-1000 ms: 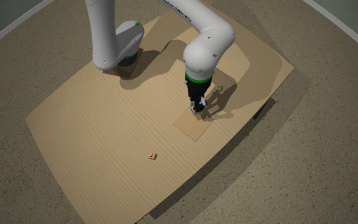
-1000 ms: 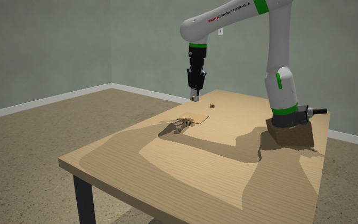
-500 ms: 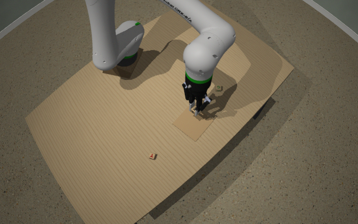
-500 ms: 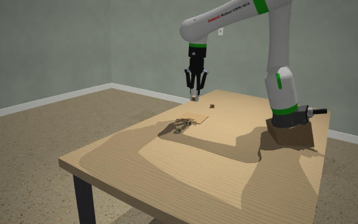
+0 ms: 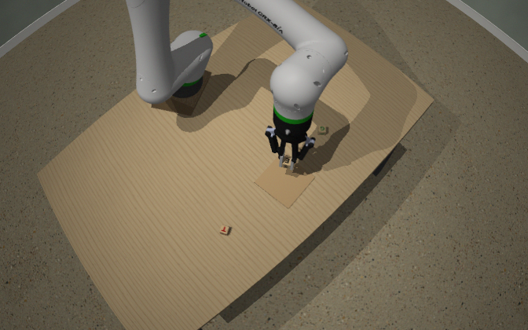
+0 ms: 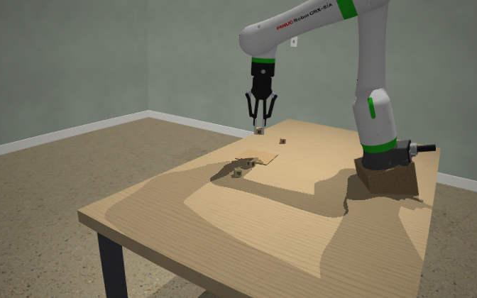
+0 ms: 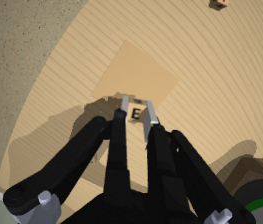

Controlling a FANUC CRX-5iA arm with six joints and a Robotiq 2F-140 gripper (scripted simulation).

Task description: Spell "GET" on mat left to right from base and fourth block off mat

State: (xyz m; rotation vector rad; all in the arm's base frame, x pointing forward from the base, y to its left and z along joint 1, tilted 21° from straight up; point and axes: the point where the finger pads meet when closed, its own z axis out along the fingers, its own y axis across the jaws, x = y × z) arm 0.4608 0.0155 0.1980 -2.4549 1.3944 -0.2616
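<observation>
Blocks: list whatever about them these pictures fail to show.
- Fourth block: letter too small and shadowed in the exterior view; not found in the top view, probably behind the gripper.
- Green-lettered block: letter too small to read, top view.
- E block: sides covered by the fingers, wrist view.

The arm (image 6: 303, 20) bears "FANUC Robot CRX-5iA" along its forearm. The block (image 7: 136, 115) pinched in the tool (image 7: 138, 117) shows "E". A block (image 5: 225, 230) at seven o'clock on the worktop (image 5: 134, 172) shows a red "T".
</observation>
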